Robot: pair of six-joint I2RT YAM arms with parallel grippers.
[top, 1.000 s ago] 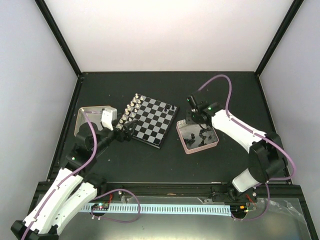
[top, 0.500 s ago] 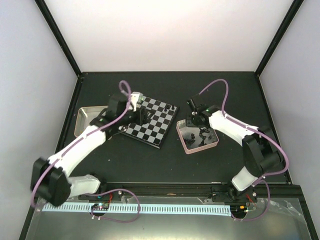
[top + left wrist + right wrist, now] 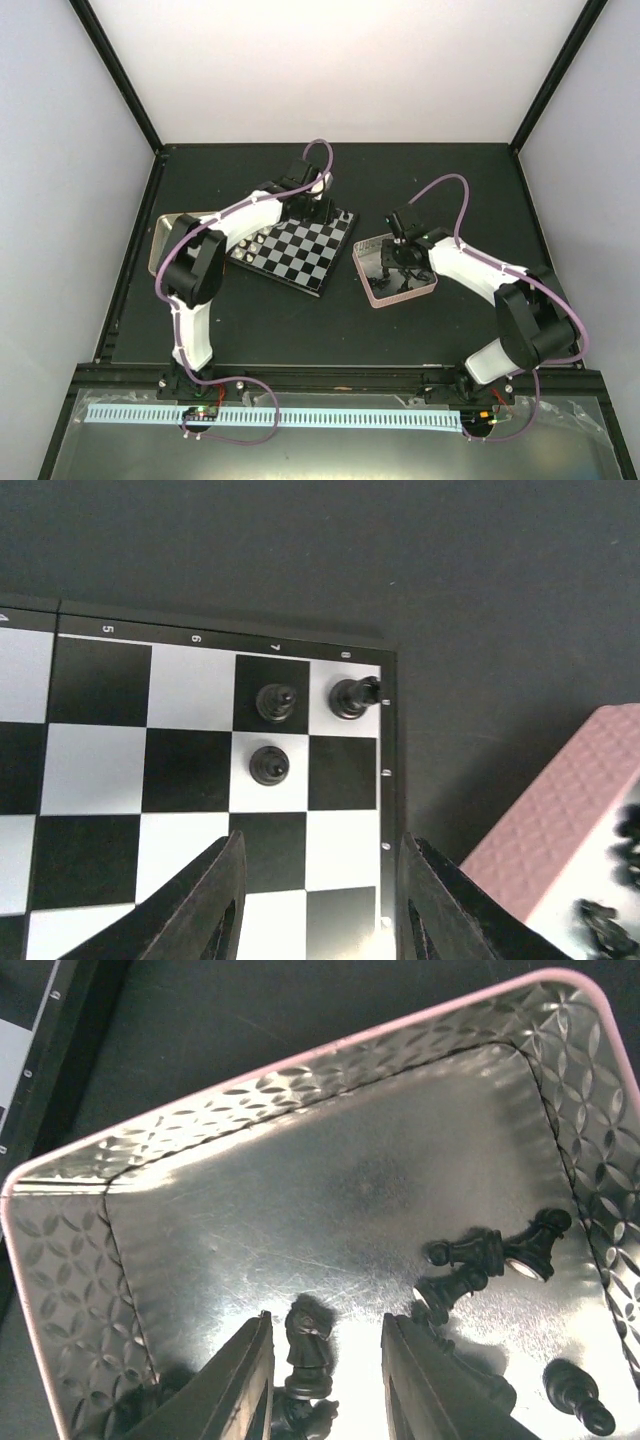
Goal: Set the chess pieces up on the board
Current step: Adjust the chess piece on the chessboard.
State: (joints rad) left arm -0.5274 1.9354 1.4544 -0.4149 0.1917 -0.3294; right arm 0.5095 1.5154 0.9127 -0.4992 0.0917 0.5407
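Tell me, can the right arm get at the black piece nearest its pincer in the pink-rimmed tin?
Probably yes. The right pincer is open over the pink-rimmed tin, one finger on each side of that black piece, and nothing lies between them and it.

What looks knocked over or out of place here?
Several black pieces lie on their sides, jumbled in the pink tin. On the board, the pieces appear upright within their squares, so nothing stands out there.
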